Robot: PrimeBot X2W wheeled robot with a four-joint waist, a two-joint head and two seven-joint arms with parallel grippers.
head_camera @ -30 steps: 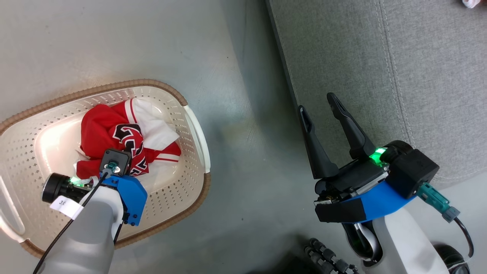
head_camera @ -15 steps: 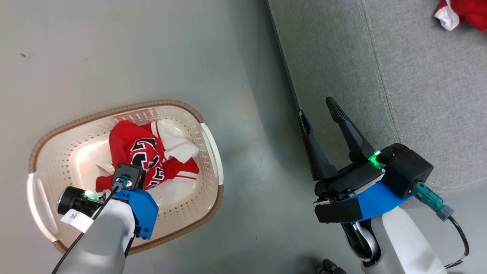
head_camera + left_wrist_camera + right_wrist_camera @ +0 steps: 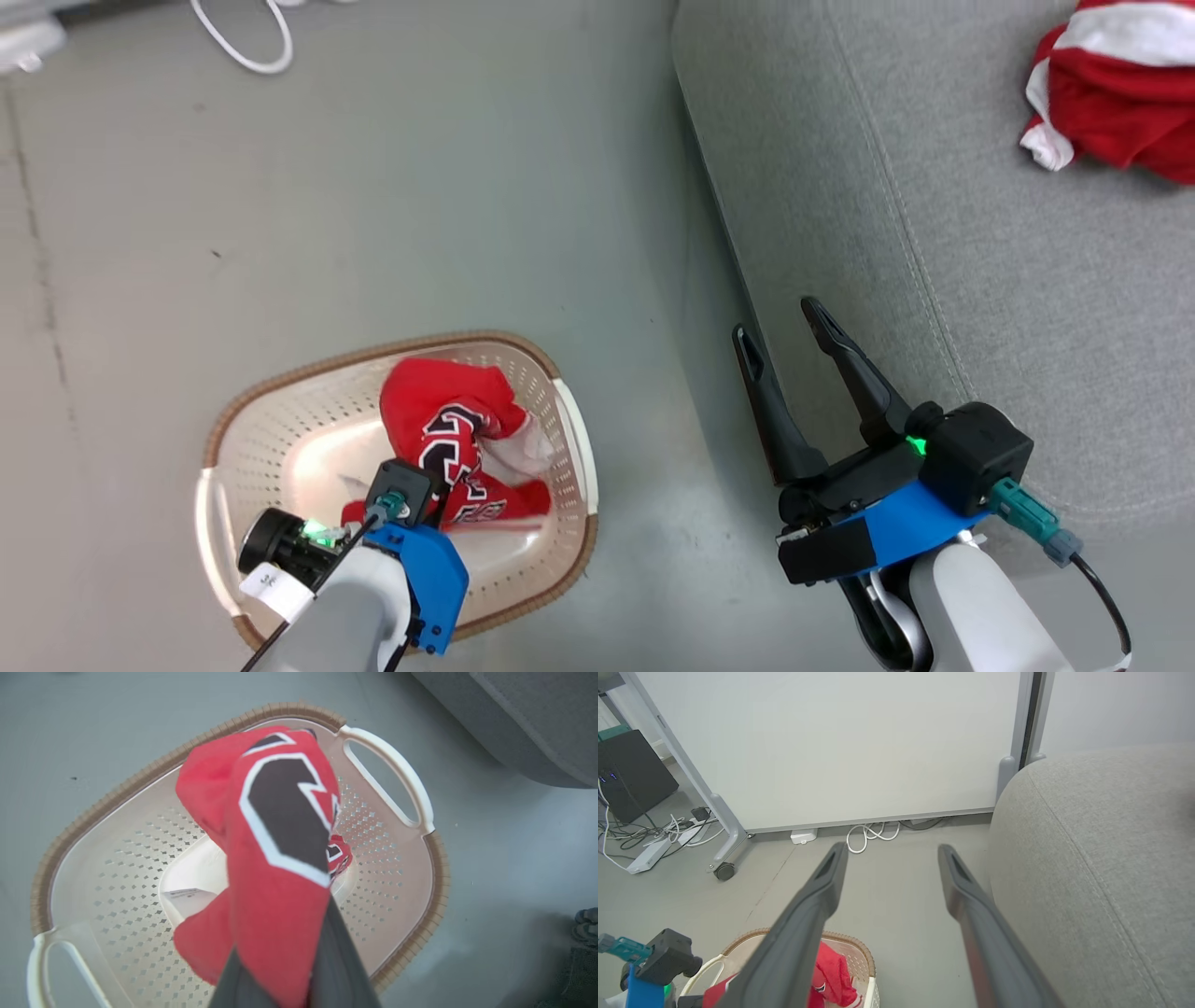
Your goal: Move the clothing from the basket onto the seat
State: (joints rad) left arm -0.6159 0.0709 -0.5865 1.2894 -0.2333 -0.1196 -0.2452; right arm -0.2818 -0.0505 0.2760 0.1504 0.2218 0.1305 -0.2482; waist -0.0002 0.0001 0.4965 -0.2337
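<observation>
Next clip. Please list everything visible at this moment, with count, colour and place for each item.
floor: one, grey, under everything
basket: one, cream with a brown rim, on the floor left of the seat
clothing in the basket: one bundle, red with white and black lettering, top pulled up between the fingers
clothing on the seat: one bundle, red and white, far part of the seat
seat: one, light grey, right of the basket
cable: one coil, white, on the floor below the panel
panel: one, white, on grey castor legs
black box: one, black, left of the panel
left gripper: dark fingers, shut on the clothing over the basket
right gripper: dark fingers, open, by the seat's edge
</observation>
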